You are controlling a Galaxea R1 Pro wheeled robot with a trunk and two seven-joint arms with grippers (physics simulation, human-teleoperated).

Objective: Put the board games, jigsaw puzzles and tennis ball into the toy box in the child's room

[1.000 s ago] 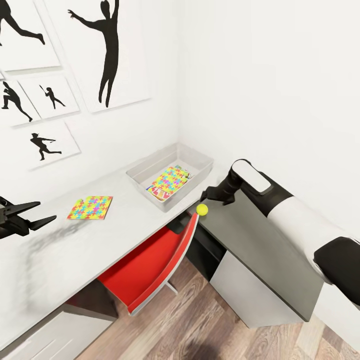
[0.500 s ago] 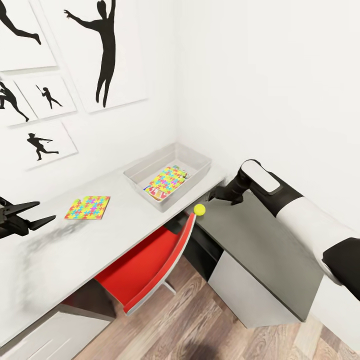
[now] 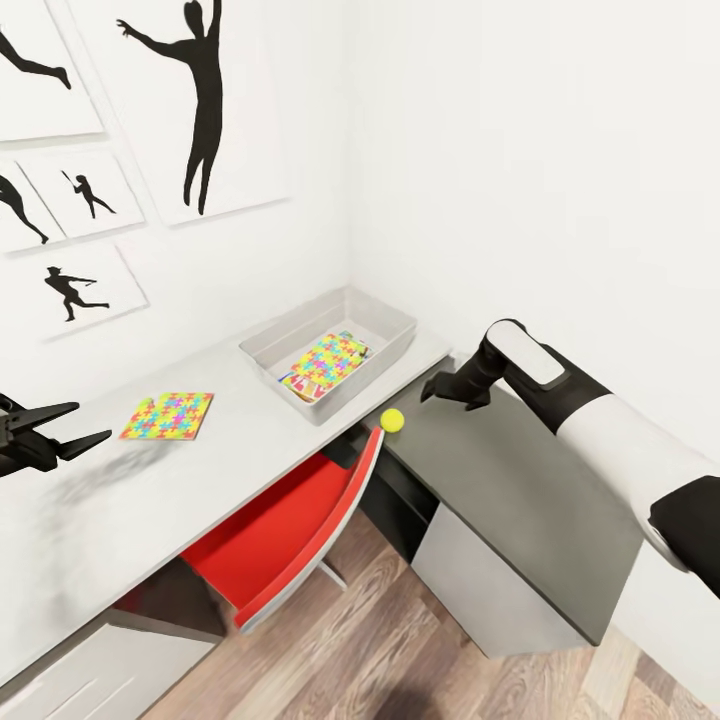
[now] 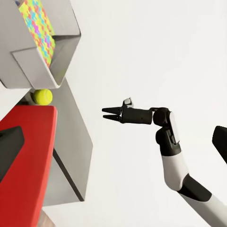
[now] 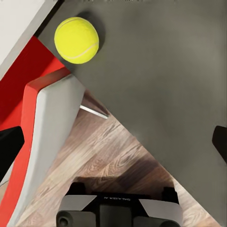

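Note:
The tennis ball rests on the corner of the dark grey cabinet section of the table, just beside the red chair's back. My right gripper hovers open a short way to the ball's right, with nothing in it. The grey toy box holds one jigsaw puzzle lying over a red-and-white printed box edge. The other jigsaw puzzle lies flat on the pale table. My left gripper is open and empty above the table's left part.
A red chair with a grey-edged back is tucked under the table, directly below the ball. White walls meet in a corner behind the toy box, with black silhouette pictures on the left wall. Wood-plank floor lies in front.
The view has drifted slightly rightward. My right gripper has drawn back to the right, away from the ball. The ball, puzzles and left gripper have stayed put.

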